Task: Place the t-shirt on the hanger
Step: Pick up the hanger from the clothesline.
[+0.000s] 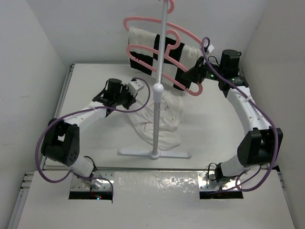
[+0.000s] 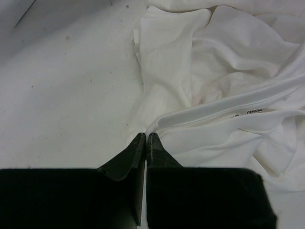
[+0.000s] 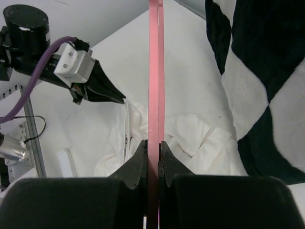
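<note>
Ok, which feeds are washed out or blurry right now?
Top external: sharp, with glare on the shiny strip at the near edge; the t-shirt barely separates from the white table. Left wrist: t-shirt folds washed out. Right wrist: the pink hanger in the right gripper looks soft, too close to the lens.

Cuts the thin pink plastic hanger (image 3: pixel 153 71) at the right wrist view's top and bottom edges, leaving one straight bar. Loses the black-and-white checkered cloth (image 3: pixel 267 62) past the right edge. Cannot read the tiny printed tag (image 2: pixel 254 112) on the crumpled white cotton t-shirt (image 2: pixel 228 62). From above, hides part of that shirt behind the white stand pole (image 1: pixel 157 119).
</note>
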Robot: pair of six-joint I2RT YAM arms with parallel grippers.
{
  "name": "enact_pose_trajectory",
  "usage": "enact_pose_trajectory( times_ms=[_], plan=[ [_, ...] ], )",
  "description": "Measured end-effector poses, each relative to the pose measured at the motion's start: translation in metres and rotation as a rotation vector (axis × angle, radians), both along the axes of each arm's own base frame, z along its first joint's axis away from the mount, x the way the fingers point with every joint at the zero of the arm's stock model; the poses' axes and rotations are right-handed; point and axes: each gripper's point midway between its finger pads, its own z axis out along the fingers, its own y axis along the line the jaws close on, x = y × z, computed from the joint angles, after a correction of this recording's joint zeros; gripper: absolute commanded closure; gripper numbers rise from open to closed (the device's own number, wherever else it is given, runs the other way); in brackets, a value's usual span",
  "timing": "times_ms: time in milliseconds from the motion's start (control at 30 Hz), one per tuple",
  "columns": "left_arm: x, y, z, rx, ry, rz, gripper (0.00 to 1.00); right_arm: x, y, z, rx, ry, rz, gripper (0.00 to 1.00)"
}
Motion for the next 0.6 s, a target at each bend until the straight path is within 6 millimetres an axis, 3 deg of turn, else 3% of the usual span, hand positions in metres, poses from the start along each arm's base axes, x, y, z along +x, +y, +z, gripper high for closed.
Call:
enact_pose_trajectory(
  times_ms=[200, 333, 500, 600],
  plan=[
    [0.0, 0.0, 0.003, 0.0, -0.013, -0.008, 0.97, -0.001, -0.002, -0.013, 0.007, 0.04, -0.028, 1.0],
    [-0.007, 0.003, 0.003, 0.017, -0.026, -0.028, 0.53, -0.023, -0.008, -0.035, -0.038, 0.076, -0.039, 1.0],
    [-0.025, 0.014, 0.006, 0.066, -0.046, -0.082, 0.44, -0.054, -0.015, -0.081, -0.093, 0.184, -0.051, 1.0],
    [-0.026, 0.026, 0.028, 0.048, -0.098, -0.083, 0.32, -0.066, -0.015, -0.103, -0.114, 0.248, -0.048, 1.0]
  ],
)
